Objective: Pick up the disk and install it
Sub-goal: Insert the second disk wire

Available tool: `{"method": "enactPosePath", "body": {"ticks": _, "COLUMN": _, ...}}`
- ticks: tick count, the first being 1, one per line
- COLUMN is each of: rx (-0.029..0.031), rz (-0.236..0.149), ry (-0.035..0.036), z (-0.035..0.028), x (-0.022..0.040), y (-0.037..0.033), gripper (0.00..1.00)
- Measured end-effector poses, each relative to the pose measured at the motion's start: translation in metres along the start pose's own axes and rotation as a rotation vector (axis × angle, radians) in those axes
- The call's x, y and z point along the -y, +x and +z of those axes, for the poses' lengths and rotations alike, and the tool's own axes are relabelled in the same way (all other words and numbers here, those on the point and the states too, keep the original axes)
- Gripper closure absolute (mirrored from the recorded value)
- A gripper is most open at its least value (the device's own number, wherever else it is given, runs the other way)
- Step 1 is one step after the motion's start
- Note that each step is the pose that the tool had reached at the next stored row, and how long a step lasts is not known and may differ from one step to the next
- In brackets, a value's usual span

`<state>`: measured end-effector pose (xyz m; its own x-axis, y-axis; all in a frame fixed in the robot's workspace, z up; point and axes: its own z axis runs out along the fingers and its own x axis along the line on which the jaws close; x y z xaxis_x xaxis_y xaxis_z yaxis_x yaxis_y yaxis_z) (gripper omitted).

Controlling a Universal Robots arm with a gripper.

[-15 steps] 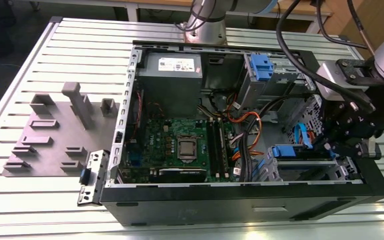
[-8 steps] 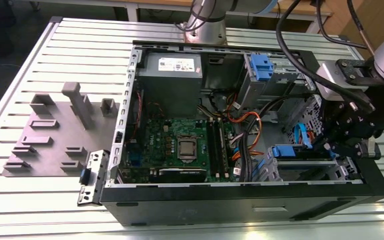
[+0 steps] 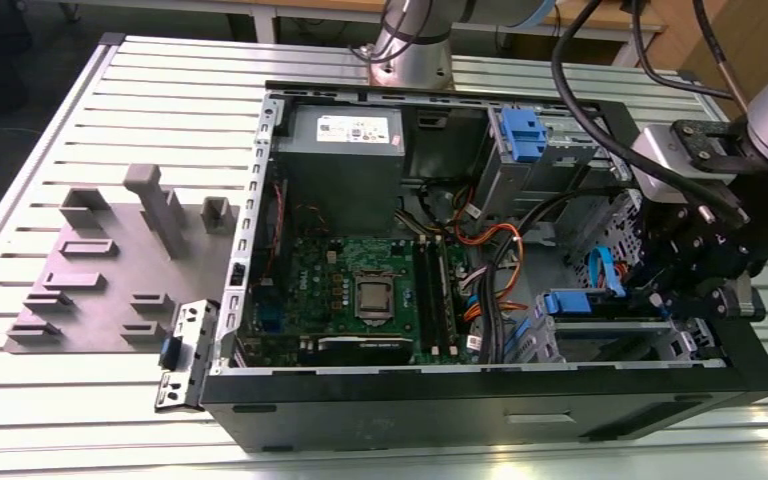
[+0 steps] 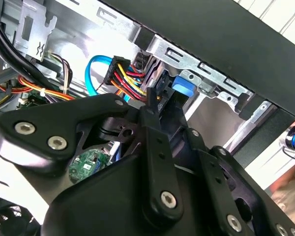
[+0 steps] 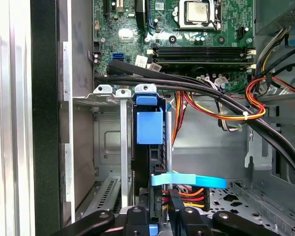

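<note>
Disk (image 5: 148, 147) sits upright on its edge in the drive cage (image 5: 108, 98) of the open computer case (image 3: 491, 400), its blue carrier tab facing the first wrist view, its long axis running straight away from the end effector (image 5: 160, 221) toward the motherboard (image 5: 196, 29). From where I stand, the end effector hangs at about four o'clock of the case in the exterior view, directly behind the drive's rear edge, by the cable plugs (image 4: 125, 73). Whether its fingers are apart or together, I cannot tell; black linkages hide them.

A slatted metal table (image 3: 64, 140) bears an open computer case (image 3: 491, 400) and a grey fixture plate (image 3: 104, 270).
</note>
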<state>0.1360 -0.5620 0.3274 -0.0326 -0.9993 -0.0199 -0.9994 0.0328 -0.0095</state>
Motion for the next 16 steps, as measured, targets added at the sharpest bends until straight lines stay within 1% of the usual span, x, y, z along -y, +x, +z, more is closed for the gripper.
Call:
{"method": "enactPosePath", "body": {"ticks": 3, "rx": -0.0003, "rz": 0.000, "ry": 0.0000, "z": -0.0014, "x": 0.0000, "y": 0.0000, "gripper": 0.70}}
{"method": "enactPosePath", "body": {"ticks": 6, "rx": 0.0001, "rz": 0.000, "ry": 0.0000, "z": -0.0058, "x": 0.0001, "y": -0.0001, "gripper": 0.70}}
{"method": "enactPosePath", "body": {"ticks": 11, "rx": 0.0000, "rz": 0.000, "ry": 0.0000, "z": -0.0173, "x": 0.0001, "y": -0.0003, "gripper": 0.70}}
{"method": "enactPosePath", "body": {"ticks": 16, "rx": 0.0000, "rz": 0.000, "ry": 0.0000, "z": -0.0307, "x": 0.0003, "y": -0.0007, "gripper": 0.70}}
